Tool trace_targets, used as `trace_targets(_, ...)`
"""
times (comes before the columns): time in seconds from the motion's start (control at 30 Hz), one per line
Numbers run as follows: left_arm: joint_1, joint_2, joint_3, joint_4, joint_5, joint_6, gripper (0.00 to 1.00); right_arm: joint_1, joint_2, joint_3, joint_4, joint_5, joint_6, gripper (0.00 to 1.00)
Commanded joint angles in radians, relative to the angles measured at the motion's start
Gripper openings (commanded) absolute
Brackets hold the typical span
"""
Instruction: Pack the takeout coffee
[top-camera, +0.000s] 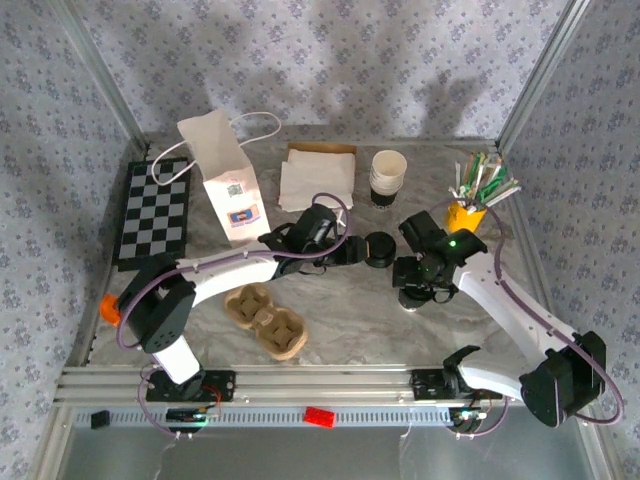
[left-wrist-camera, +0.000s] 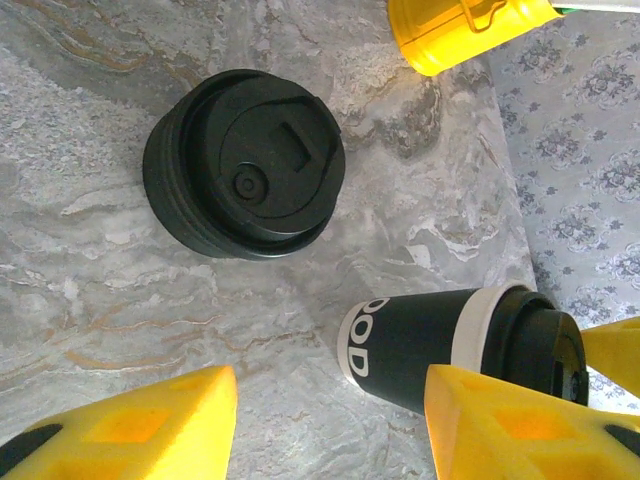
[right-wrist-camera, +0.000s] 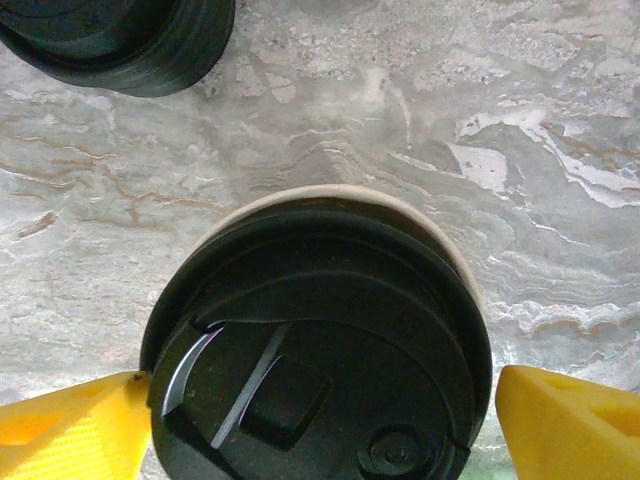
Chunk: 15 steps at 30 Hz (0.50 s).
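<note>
Coffee in a small cream paper cup with round black plastic lid (right-wrist-camera: 320, 300) stands on the marble surface (right-wrist-camera: 560, 120), ungripped between the wide-open jaws of the right claw (right-wrist-camera: 320, 400); a square squeeze below the lid looks wisest.

Bench (top-camera: 350, 310): grey marble, tan veins. Walls (top-camera: 400, 60): grey-blue floral print. Far left, mat (top-camera: 152, 212) in black/white checks. Paper bag (top-camera: 225, 175) white, label (top-camera: 243, 214) red and blue. Napkins (top-camera: 317, 183) white, on brown card (top-camera: 322, 149). Cup stack (top-camera: 388, 172) cream, dark band low down. Far right, holder (top-camera: 463, 215) yellow, straws (top-camera: 485, 180) green and white. Lid stack (top-camera: 379, 250) black. Takeout coffee (right-wrist-camera: 320, 340): black lid, cream rim, black sleeve, white lettering. Near carrier (top-camera: 266, 320) brown. Arms (top-camera: 225, 268) white with black joints, jaws yellow.
</note>
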Motion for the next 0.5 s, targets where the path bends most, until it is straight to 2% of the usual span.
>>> trace_targets(0.0,-0.017,-0.039,0.056,-0.023,0.013,0.015,0.53,-0.029,-0.041,0.032,-0.027,-0.037,-0.021,0.90)
trace_targets(0.2,-0.048,-0.020,0.092,-0.026,0.046,0.009,0.52,-0.115,-0.084,0.048,-0.056,-0.118,-0.026,0.84)
trace_targets(0.47,-0.113,0.087,0.243,-0.119,0.091,0.102,0.47,-0.307,-0.132,-0.015,-0.025,-0.311,-0.049,0.61)
